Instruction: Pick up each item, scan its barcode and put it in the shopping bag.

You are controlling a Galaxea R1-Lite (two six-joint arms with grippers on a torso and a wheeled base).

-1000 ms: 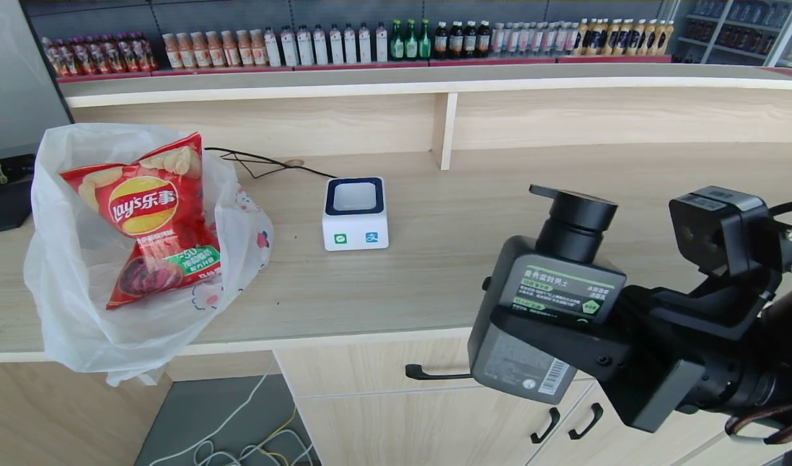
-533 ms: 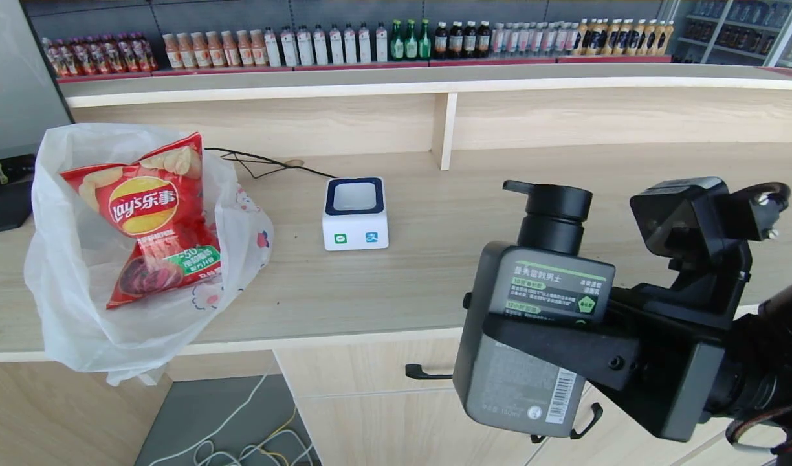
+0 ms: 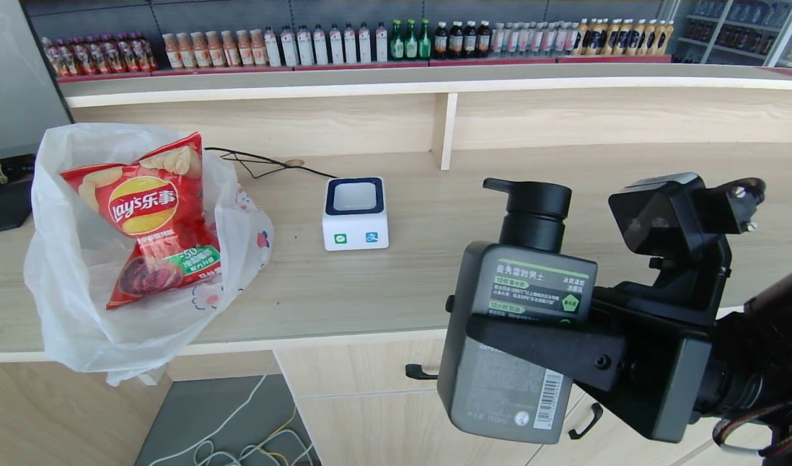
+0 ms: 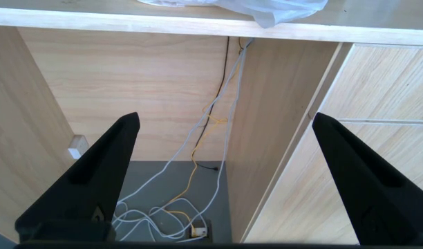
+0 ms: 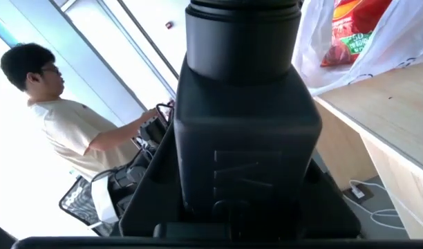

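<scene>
My right gripper [image 3: 522, 335] is shut on a dark grey pump bottle [image 3: 522, 310], held upright in the air in front of the counter's front edge, right of centre. The bottle's barcode [image 3: 548, 400] shows low on its side. A white scanner box [image 3: 355, 213] with a blue-rimmed top sits mid-counter, to the left of and beyond the bottle. The white shopping bag [image 3: 72, 272] lies at the counter's left end with a red chip bag [image 3: 151, 217] inside. In the right wrist view the bottle [image 5: 242, 131] sits close up. My left gripper [image 4: 225, 180] hangs open in front of the counter.
The wooden counter [image 3: 435, 272] has a raised back ledge with an upright divider [image 3: 443, 129]. Rows of drink bottles [image 3: 370, 42] line the shelf behind. Cabinet doors with black handles [image 3: 422, 372] sit under the counter. Loose cables [image 4: 191, 207] lie on the floor below.
My right gripper has carried the pump bottle leftward and lower in the head view, and the bottle stands more upright. Scanner, shopping bag and chips have not moved.
</scene>
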